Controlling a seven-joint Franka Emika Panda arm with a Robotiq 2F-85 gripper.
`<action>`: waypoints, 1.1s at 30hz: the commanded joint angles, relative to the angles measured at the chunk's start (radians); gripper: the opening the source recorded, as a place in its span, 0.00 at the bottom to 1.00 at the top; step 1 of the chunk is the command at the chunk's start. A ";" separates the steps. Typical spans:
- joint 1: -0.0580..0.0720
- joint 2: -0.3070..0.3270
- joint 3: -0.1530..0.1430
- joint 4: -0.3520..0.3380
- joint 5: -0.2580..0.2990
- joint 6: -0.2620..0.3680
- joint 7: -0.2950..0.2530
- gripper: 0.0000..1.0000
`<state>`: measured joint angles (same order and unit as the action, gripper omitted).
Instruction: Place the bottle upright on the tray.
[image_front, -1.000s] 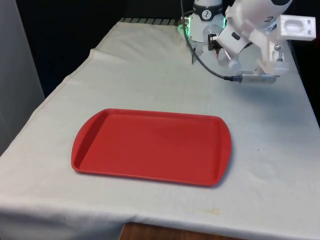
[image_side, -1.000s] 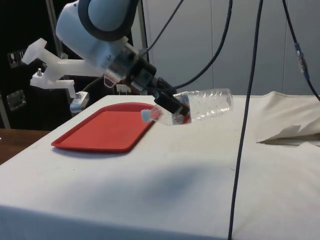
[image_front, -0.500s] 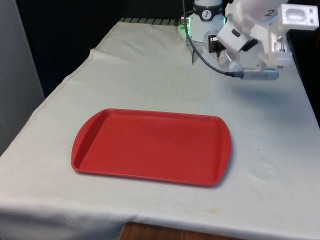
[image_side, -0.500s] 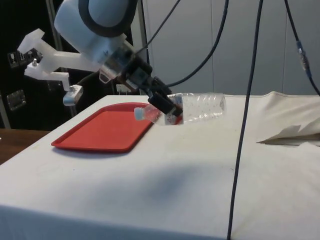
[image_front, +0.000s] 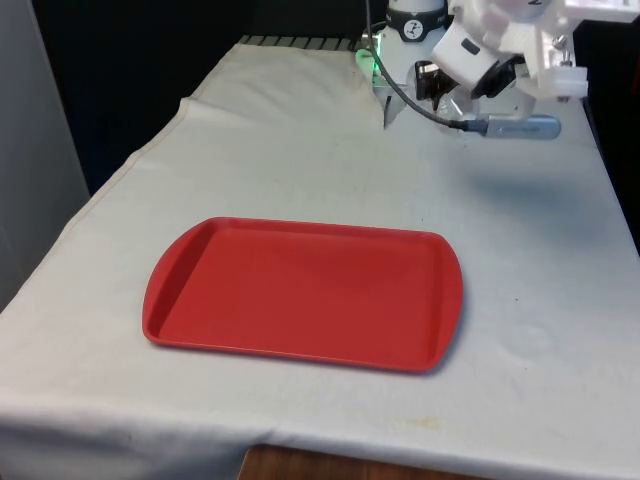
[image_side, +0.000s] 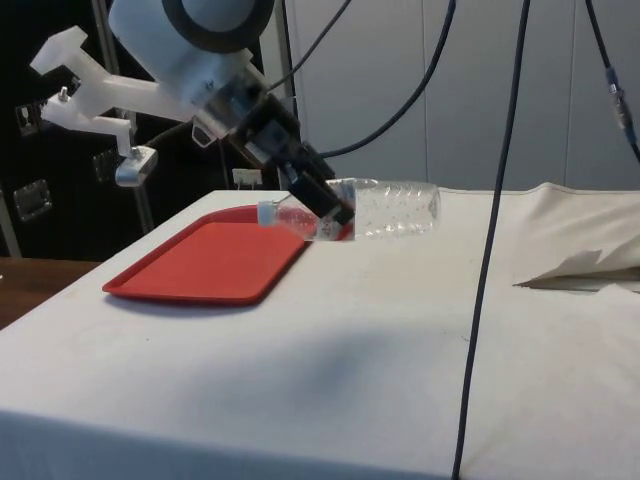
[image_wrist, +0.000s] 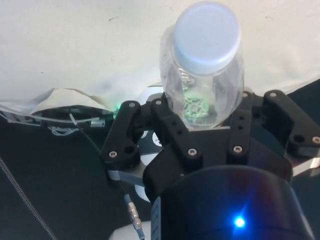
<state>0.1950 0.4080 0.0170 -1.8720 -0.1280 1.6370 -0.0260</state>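
**Bottle lifted higher, lying almost level, not yet over the tray**

The gripper (image_side: 322, 206) has its two fingers pressed on the middle of the clear plastic bottle (image_side: 385, 208), well behind the white cap (image_wrist: 207, 36). Compared with a second ago, the arm has risen and the bottle has turned from a slight upward slant to nearly horizontal, cap pointing toward the red tray (image_front: 300, 295). In the side view it has also moved a little toward the tray, but it hangs in the air well above the white cloth (image_front: 280, 130), beside the tray's far edge. I judge that the carry is under way; the bottle must still travel over the tray and be turned upright. The tray has nothing on it. Black cables (image_side: 490, 240) hang beside the table, and pale panels stand behind.
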 joint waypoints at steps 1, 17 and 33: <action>-0.002 -0.012 0.000 -0.010 0.004 0.020 0.000 0.35; -0.005 -0.056 -0.002 -0.038 0.006 0.085 0.000 0.35; -0.008 -0.094 -0.003 -0.094 0.011 0.203 0.001 0.35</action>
<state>0.1890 0.3230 0.0140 -1.9570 -0.1220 1.8240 -0.0250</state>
